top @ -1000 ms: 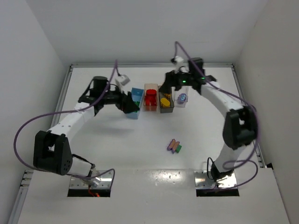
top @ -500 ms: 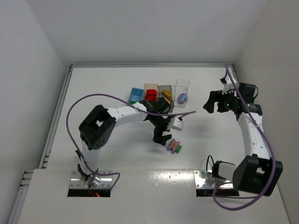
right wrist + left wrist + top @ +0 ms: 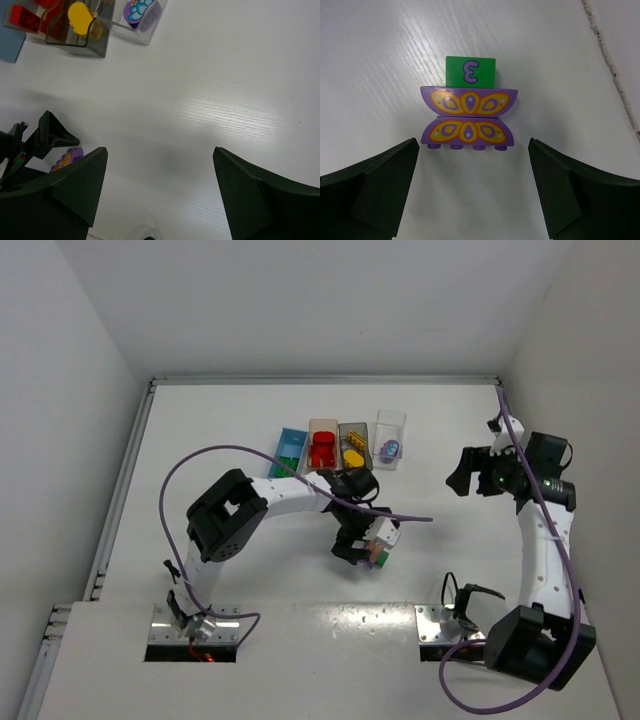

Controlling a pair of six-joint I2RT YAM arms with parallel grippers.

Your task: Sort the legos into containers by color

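Observation:
A joined stack lies flat on the table: a green lego (image 3: 470,71) marked "3" and two purple butterfly legos (image 3: 468,117). My left gripper (image 3: 472,150) is open, with its fingers (image 3: 385,175) on either side just short of the stack, touching nothing. In the top view the left gripper (image 3: 358,545) half covers the stack (image 3: 380,558). My right gripper (image 3: 465,472) is open and empty, far right, above bare table (image 3: 160,150). The light blue bin (image 3: 290,448), pale orange bin (image 3: 322,448) with red legos, dark grey bin (image 3: 353,448) with yellow legos and clear bin (image 3: 390,438) with a purple lego stand in a row.
The right wrist view shows the dark grey bin (image 3: 75,40), the clear bin (image 3: 135,22) and the left gripper (image 3: 45,135) at lower left. The left arm's purple cable (image 3: 400,515) loops over the middle of the table. Walls close the table on three sides.
My left arm swung from the bins to the stack and dropped around it. My right arm pulled away from the bins to the far right.

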